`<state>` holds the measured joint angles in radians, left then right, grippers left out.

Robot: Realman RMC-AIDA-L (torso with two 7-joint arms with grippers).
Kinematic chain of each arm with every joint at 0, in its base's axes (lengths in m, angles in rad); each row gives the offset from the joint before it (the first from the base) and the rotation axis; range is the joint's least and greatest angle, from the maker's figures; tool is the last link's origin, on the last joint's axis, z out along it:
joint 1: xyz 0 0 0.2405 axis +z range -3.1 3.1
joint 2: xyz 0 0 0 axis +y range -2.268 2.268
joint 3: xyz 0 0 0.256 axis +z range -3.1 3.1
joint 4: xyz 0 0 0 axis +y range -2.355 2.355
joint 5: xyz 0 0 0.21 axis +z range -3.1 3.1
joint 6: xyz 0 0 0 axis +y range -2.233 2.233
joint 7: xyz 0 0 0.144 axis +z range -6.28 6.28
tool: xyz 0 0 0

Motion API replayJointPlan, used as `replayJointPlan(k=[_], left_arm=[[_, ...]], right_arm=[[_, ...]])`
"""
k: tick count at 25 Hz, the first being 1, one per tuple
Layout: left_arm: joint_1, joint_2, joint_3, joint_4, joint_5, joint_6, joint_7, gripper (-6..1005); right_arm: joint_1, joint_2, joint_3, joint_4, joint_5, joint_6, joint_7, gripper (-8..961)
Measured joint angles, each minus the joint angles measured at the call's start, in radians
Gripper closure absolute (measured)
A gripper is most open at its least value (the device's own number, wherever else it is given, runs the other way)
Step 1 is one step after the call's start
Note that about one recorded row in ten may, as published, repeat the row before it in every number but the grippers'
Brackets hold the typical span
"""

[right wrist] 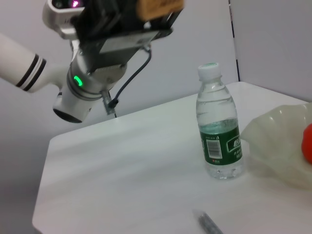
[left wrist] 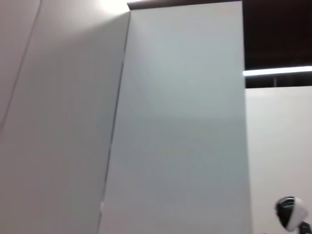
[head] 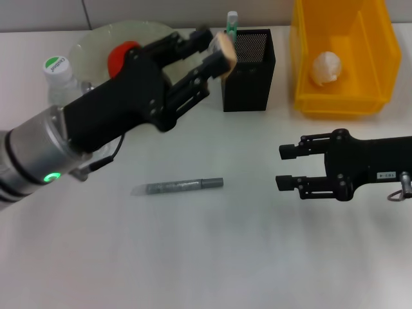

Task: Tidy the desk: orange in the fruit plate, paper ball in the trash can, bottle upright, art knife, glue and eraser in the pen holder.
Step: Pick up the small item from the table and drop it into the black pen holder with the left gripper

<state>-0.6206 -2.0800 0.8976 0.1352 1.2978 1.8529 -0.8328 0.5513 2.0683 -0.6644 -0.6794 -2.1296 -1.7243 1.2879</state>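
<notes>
My left gripper (head: 217, 50) is raised and shut on the tan eraser (head: 226, 49), just left of the top of the black mesh pen holder (head: 250, 69). The mint-green art knife (head: 232, 22) stands inside that holder. On the white desk (head: 193, 257) lies the grey glue (head: 180, 186). The orange (head: 120, 56) rests in the pale green fruit plate (head: 93, 40). The bottle (head: 56, 72) stands upright at the left. Inside the yellow trash can (head: 341, 96) is the paper ball (head: 326, 67). My right gripper (head: 282, 167) hovers open and empty at the right.
The right wrist view shows the upright bottle (right wrist: 219, 129), the plate's rim (right wrist: 273, 141), an edge of the orange (right wrist: 308, 144), the glue's tip (right wrist: 209, 225) and my left arm with the eraser (right wrist: 158, 7) overhead. The left wrist view shows mostly walls.
</notes>
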Motion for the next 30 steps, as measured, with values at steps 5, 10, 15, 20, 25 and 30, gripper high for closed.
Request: replayJointPlan(k=[5,10,15,20,25,30], left_arm=[[-0.087,0.000,-0.070,-0.114,-0.024,-0.058,0.111,597],[-0.136,0.000,-0.121,-0.169,-0.024,-0.110,0.165,590],[-0.197,0.000,-0.187,-0.252,-0.017,-0.188,0.249,583],[-0.249,0.000,-0.247,-0.309,0.005,-0.266,0.321,577],[-0.287,0.000,-0.366,-0.352,0.086,-0.373,0.382,570],[-0.292,0.000,-0.567,-0.397,0.240,-0.443,0.469,564]], right_arm=[[-0.008,0.007,0.000,0.020,0.025,0.025,-0.069,373],[-0.008,0.009,-0.008,0.045,0.035,0.064,-0.100,374],[-0.008,0.009,-0.004,0.093,0.036,0.101,-0.156,376],[-0.003,0.009,-0.005,0.124,0.058,0.122,-0.175,377],[0.000,0.009,-0.009,0.134,0.063,0.129,-0.176,378],[0.001,0.010,-0.005,0.149,0.063,0.146,-0.176,380]])
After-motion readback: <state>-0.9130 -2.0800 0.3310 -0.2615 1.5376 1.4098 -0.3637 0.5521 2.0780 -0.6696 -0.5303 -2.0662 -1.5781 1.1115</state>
